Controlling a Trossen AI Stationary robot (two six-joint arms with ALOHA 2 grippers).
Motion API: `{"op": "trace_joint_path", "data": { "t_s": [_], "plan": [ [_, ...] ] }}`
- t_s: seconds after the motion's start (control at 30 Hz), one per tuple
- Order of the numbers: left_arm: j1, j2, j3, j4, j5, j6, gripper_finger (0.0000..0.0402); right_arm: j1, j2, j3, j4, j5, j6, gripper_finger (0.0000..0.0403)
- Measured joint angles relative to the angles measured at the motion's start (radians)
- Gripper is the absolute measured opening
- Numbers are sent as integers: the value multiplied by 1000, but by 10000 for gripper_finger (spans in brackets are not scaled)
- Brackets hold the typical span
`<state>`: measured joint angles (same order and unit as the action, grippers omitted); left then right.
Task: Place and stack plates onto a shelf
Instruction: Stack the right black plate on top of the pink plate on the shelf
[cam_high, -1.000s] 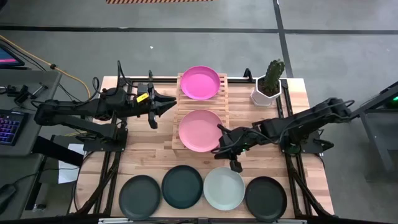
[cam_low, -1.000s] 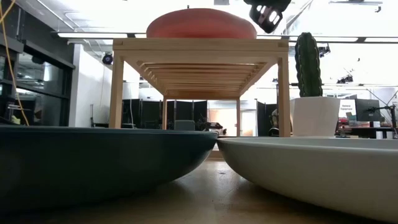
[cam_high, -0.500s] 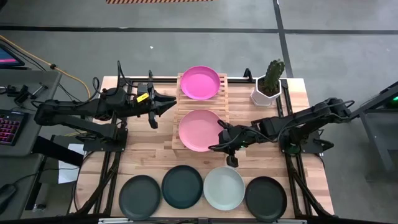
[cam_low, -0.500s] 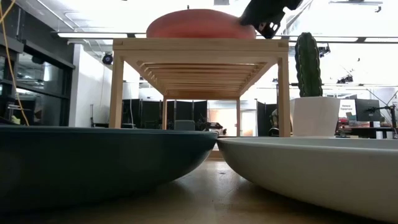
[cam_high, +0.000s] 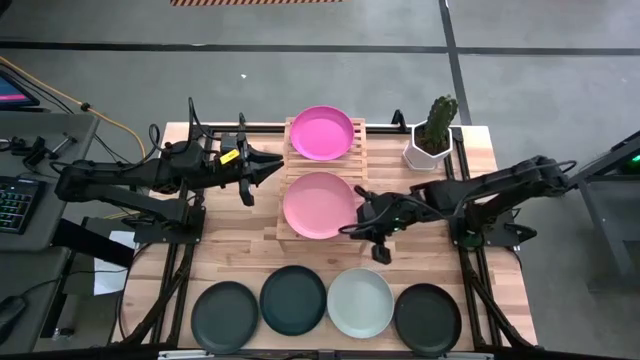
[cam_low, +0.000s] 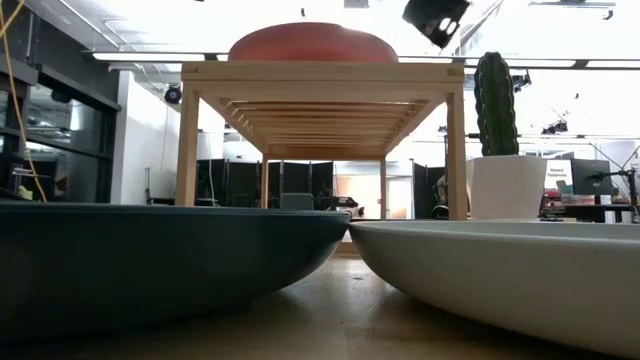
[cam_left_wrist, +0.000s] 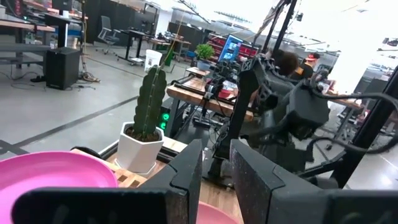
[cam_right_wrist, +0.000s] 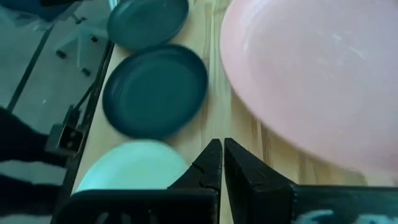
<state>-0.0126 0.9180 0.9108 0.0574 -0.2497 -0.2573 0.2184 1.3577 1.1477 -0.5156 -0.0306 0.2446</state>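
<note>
Two pink plates lie on the slatted wooden shelf (cam_high: 326, 166): one on its far half (cam_high: 320, 132), one on its near half (cam_high: 318, 205). The near one also shows in the low view (cam_low: 312, 42). Three dark plates (cam_high: 225, 315), (cam_high: 293, 298), (cam_high: 428, 318) and a pale mint plate (cam_high: 360, 302) lie in a row by the table's near edge. My right gripper (cam_high: 360, 224) is shut and hangs just right of the near pink plate's rim, apart from it in the low view (cam_low: 436, 20). My left gripper (cam_high: 268, 166) hovers left of the shelf, open by a narrow gap.
A cactus in a white pot (cam_high: 432, 140) stands at the table's far right, beside the shelf. Bare plank tabletop (cam_high: 240, 250) lies between the shelf and the row of plates. Desks and equipment stand in the room beyond.
My right gripper, shut, went toward the table's left against the near pink plate's right rim. The plate slid a little to the left on the shelf. The gripper has since drawn back to the right and up, clear of the plate.
</note>
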Motion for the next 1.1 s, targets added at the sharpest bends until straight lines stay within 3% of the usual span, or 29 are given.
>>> {"op": "trace_joint_path", "data": {
  "t_s": [0.17, 0.3, 0.57, 0.97, 1.1],
  "plan": [
    [0, 0, 0, -1, 0, 0, 74, 15, -99, 17, -174, 10, 29, 0],
    [0, 0, 0, -1, 0, 0, 74, 25, -184, 17, -280, 78, 70, 0],
    [0, 0, 0, -1, 0, -1, 74, 32, -307, 17, -336, 181, 72, 0],
    [0, 0, 0, -1, -5, -1, 74, 34, -372, 14, -514, 187, 121, 0],
    [0, 0, 0, -2, -31, -1, 74, 57, -422, -82, -454, 180, 157, 0]
  ]
}}
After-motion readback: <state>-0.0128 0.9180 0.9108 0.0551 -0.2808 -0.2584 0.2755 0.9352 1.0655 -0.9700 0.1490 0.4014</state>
